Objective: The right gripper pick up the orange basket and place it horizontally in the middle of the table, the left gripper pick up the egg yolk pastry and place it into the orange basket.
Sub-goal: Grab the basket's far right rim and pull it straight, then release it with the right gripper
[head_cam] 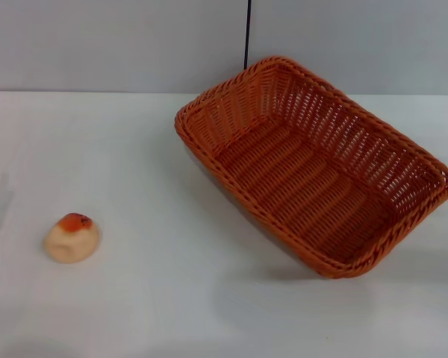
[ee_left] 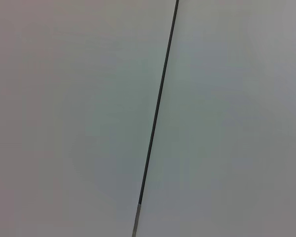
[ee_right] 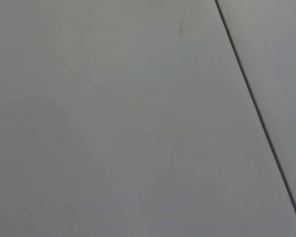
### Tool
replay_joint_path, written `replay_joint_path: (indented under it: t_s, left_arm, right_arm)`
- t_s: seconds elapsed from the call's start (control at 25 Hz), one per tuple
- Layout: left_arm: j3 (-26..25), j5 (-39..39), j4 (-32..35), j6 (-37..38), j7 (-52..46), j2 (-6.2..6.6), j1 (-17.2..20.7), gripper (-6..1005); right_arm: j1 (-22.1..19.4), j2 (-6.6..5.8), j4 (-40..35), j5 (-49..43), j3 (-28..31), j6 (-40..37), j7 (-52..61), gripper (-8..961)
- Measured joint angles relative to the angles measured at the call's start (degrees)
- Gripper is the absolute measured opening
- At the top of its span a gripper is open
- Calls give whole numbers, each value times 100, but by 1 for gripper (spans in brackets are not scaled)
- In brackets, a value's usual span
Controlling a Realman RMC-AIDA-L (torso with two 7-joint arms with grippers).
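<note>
The orange basket (head_cam: 313, 168) lies on the white table (head_cam: 149, 298) at the right, set diagonally, with nothing inside it. The egg yolk pastry (head_cam: 72, 238), a small beige dome with an orange-red patch on top, rests at the left front of the table, well apart from the basket. Neither the left gripper nor the right gripper appears in any view. Both wrist views show only a plain grey wall with a thin dark seam (ee_left: 158, 108) (ee_right: 256, 103).
A grey wall with a dark vertical seam (head_cam: 247, 33) stands behind the table's far edge. A faint shadow (head_cam: 0, 201) falls on the table at the far left.
</note>
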Motion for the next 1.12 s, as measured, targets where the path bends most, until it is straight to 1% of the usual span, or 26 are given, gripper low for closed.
replay_joint_path:
  t_s: [0.28,0.44,0.52,0.64,0.8,1.0,1.12]
  left_arm:
    - [-7,-9,11,-147,21,4,-117,798]
    - [-24,-11,15,-188,23,8,-144,797]
    - [-47,-13,23,-220,23,12,-162,796]
    - [-113,-16,28,-325,25,13,-211,795]
    - [-135,-17,29,-403,26,13,-249,794]
    - [-137,-1,59,-457,29,14,-255,792]
    - [-130,8,83,-483,30,14,-231,792]
  right_arm:
    - [87,-11,-18,-34,-65,-5,92,594]
    - [37,-24,-82,-50,-69,-31,165,594]
    - [-13,-38,-263,-151,-76,-23,423,593]
    - [-126,-39,-1067,-816,-84,121,1594,593]
    - [-168,-25,-2575,-2217,-86,282,3767,593]
    - [-27,-47,-4520,-4214,-88,140,6488,592]
    - [93,-88,-5511,-5065,-128,-143,7809,592]
